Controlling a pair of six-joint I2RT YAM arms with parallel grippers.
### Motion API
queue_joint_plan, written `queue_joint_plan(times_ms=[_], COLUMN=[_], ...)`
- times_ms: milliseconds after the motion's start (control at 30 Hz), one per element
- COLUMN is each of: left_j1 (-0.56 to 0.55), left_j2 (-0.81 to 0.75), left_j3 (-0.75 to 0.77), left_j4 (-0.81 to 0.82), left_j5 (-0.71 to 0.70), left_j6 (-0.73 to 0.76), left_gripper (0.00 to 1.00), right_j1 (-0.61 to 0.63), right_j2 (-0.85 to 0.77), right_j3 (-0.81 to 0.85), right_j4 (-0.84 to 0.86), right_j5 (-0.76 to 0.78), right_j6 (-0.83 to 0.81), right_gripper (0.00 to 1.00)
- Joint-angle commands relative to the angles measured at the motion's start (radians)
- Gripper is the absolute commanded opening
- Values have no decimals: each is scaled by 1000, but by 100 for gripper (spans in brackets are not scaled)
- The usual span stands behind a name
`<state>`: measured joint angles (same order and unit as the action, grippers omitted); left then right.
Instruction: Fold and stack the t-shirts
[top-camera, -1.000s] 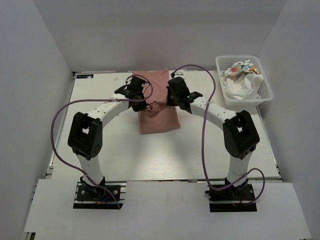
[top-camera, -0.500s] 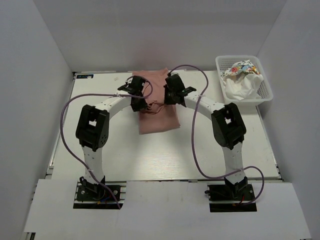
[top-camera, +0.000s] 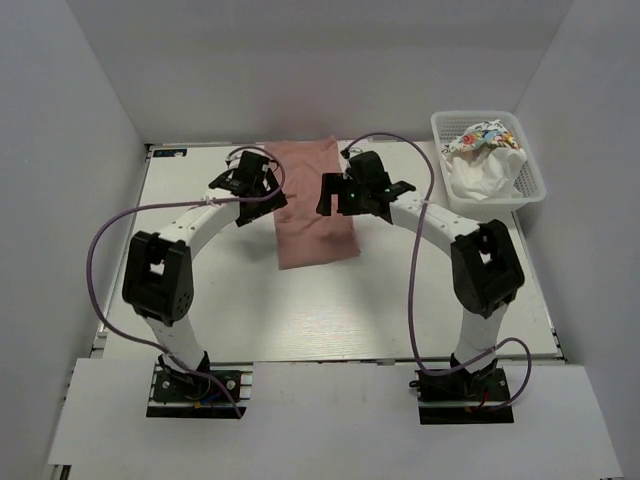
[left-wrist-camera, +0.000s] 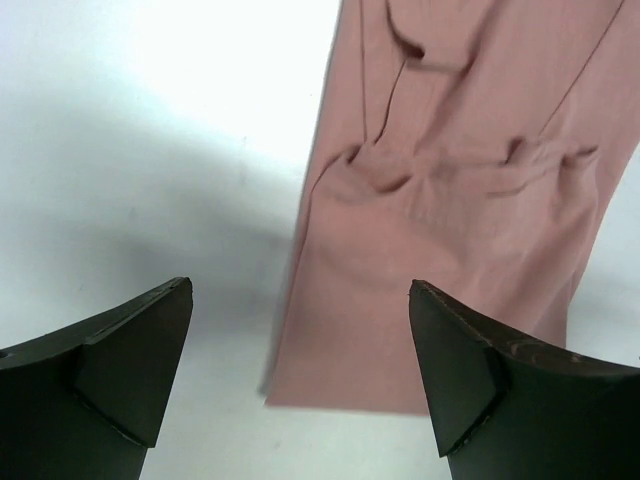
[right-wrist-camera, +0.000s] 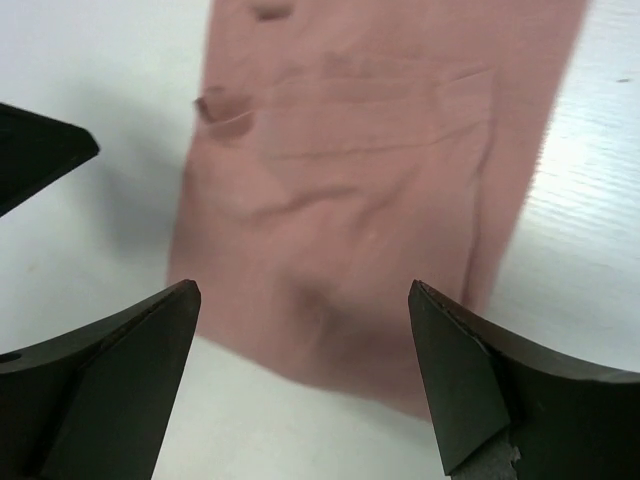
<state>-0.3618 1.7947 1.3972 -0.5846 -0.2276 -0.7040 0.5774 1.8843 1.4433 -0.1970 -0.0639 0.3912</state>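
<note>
A dusty pink t-shirt (top-camera: 312, 205) lies folded into a long strip on the table, far end near the back wall. The same pink t-shirt (left-wrist-camera: 450, 200) fills the left wrist view and, as a pink t-shirt (right-wrist-camera: 370, 190), the right wrist view, flat with a few creases. My left gripper (top-camera: 262, 193) hovers at the strip's left edge, and in its wrist view the left gripper (left-wrist-camera: 300, 375) stands wide open and empty. My right gripper (top-camera: 335, 195) hangs over the strip's right side, and the right gripper (right-wrist-camera: 305, 375) is also open and empty. More t-shirts (top-camera: 483, 155), white and printed, lie crumpled in the basket.
A white lattice basket (top-camera: 530, 190) stands at the back right corner of the table (top-camera: 330, 310). Purple cables loop from both arms. White walls close in the back and sides.
Both grippers have opened and let go of the pink t-shirt. They have drawn slightly apart, the left one leftward, the right one rightward. The shirt lies flatter.
</note>
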Motion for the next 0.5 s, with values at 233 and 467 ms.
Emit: queue_joint_plan(times_ms=[233, 467], left_j1=[-2, -11], left_j2=[-276, -264], left_j3=[-309, -333], left_j4=[74, 68], left_j5=[88, 143], left_j6=[3, 3], left_gripper=[99, 99], right_j1=[41, 32], right_j2=[64, 277], right_j3=[-57, 172], right_j4=[221, 249], right_j5=[-442, -426], right_j6=[-12, -78], right_gripper=[90, 90])
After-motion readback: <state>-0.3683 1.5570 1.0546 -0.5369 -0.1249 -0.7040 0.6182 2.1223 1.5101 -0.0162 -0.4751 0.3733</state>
